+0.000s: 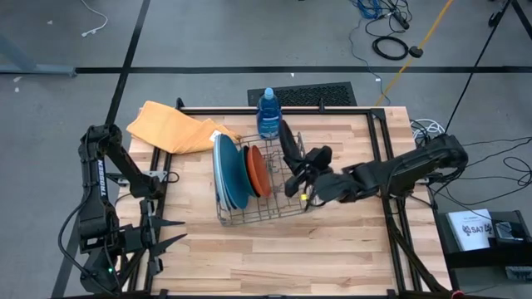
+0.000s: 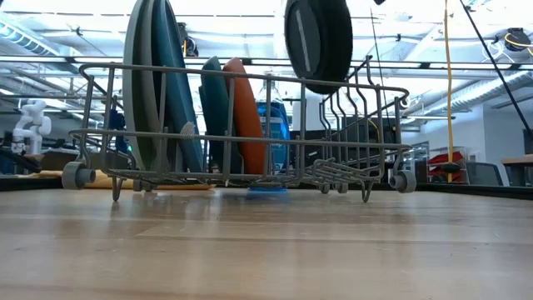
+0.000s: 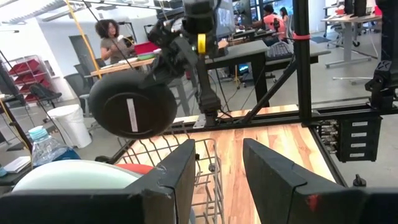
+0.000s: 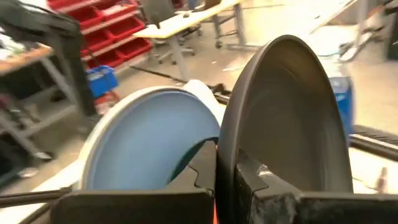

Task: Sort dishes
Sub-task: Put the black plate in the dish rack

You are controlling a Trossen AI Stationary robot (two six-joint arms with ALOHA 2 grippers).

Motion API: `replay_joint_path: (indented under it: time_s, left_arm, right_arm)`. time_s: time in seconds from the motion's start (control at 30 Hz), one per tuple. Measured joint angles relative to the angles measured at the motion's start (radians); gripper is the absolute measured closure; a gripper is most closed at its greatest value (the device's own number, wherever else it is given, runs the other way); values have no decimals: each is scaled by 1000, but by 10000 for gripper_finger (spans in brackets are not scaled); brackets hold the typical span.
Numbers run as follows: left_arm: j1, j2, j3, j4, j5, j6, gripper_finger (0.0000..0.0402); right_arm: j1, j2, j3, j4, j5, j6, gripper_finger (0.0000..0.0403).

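**Count on the table**

One wire rack (image 1: 262, 195) sits mid-frame in the high view. Six plates in all: five stand on edge in the rack, namely a grey plate (image 2: 136, 79), a blue plate (image 2: 171, 83), a light blue plate (image 4: 146, 146), a dark teal plate (image 2: 212, 112) and an orange plate (image 1: 257, 170). One black plate (image 2: 319, 40) is above the rack. One water bottle (image 1: 268, 114) and one orange cloth (image 1: 176, 127) lie toward the upper part. Two robot arms, at least two people.

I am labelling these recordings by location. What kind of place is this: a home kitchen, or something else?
Most likely a robotics lab or workshop, not a kitchen. Behind the wooden table there are red storage bins, work desks with people seated at them, and cables lying on the grey floor.
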Motion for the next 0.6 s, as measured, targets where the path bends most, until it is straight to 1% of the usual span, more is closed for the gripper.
replay_joint_path:
  time_s: [0.17, 0.23, 0.3, 0.37, 0.5, 0.6]
  left_arm:
    - [0, 0, 0, 0, 0, 0, 265]
    - [0, 0, 0, 0, 0, 0, 265]
    - [1, 0, 0, 2, 0, 0, 265]
    - [0, 0, 0, 12, 0, 0, 265]
    - [1, 0, 0, 34, 0, 1, 265]
    - [0, 0, 0, 34, 0, 3, 265]
  right_arm:
    - [0, -19, 0, 55, -71, -4, 396]
    - [-1, -21, -29, 150, -102, -12, 396]
    - [-8, -29, -97, 280, -139, -20, 396]
    - [-19, -42, -190, 406, -155, -12, 396]
    - [-30, -75, -395, 676, -115, 56, 396]
    - [-26, -56, -510, 898, -96, 89, 396]
